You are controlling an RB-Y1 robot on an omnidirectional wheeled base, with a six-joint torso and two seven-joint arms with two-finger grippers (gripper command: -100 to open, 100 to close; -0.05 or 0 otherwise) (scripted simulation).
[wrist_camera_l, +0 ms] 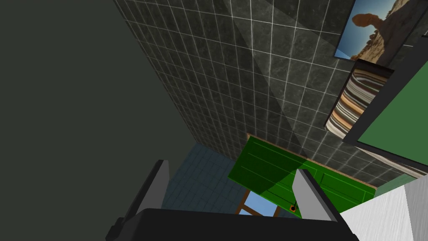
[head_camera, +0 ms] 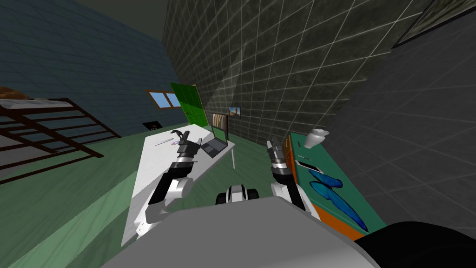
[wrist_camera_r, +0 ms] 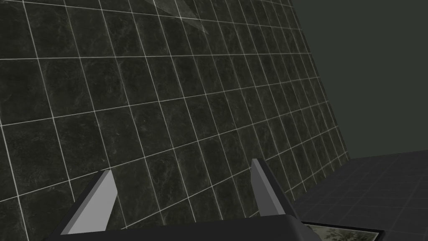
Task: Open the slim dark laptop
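So the slim dark laptop (head_camera: 214, 145) with the green screen sits near the edge of the long white table (head_camera: 149, 163), and honestly its lid looks propped up already. My worry is the left claw (head_camera: 180, 136). It hangs over the table just beside the laptop, fingers spread wide with nothing in them, aimed up at the dark tiled wall (wrist_camera_l: 234, 83) rather than at the lid. From its own camera the dark-framed screen (wrist_camera_l: 397, 113) lies off to one side, outside the fingers, not between them. A careless sideways swing could clip the lid or shove the whole thing off that edge. The right claw (head_camera: 274, 143) is spread and empty too, well apart from the laptop.
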